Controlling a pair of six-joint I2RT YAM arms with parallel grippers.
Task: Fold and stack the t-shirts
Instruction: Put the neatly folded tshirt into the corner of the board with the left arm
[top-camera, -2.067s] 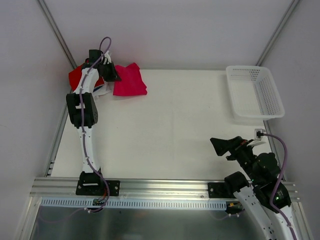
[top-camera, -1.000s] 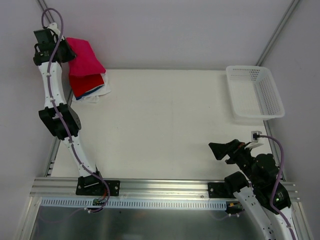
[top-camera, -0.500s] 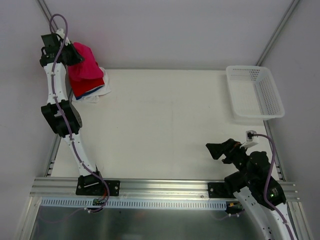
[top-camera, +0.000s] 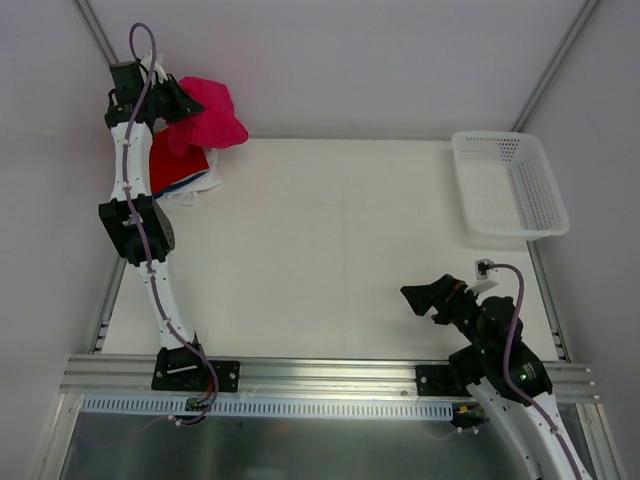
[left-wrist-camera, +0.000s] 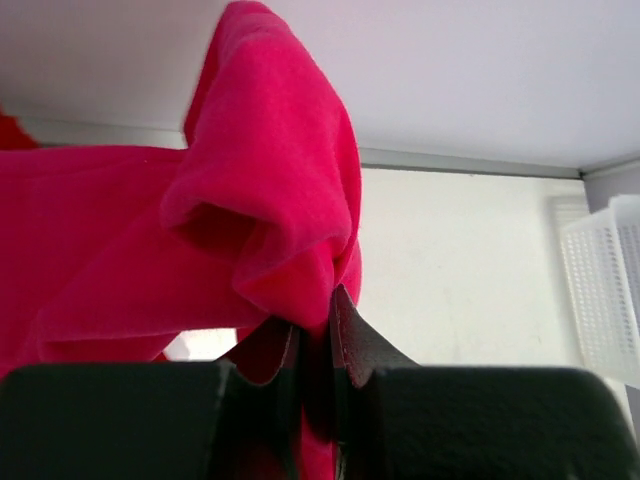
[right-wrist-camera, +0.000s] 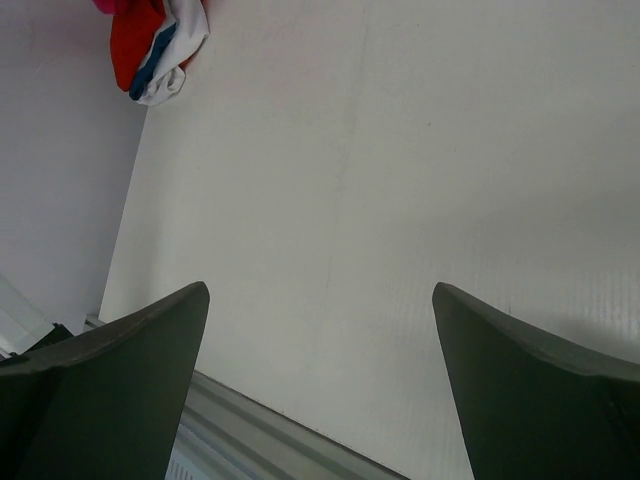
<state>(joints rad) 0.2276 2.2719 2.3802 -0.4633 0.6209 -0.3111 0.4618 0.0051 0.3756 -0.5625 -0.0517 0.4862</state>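
Left gripper (left-wrist-camera: 314, 322) pinches bunched crimson-pink cloth t-shirt (top-camera: 214, 114) aloft near folded red-blue-white shirt stack (top-camera: 176, 170) at 10 o'clock, right gripper (top-camera: 420, 297) gaping; thin pinch could slip, dropping it crumpled.

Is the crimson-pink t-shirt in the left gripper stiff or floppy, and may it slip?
Probably floppy: the crimson-pink t-shirt droops in soft folds around the left gripper. Likely light, since one small pinch carries it. Slipping seems unlikely: matte cloth is bunched between the shut jaws.
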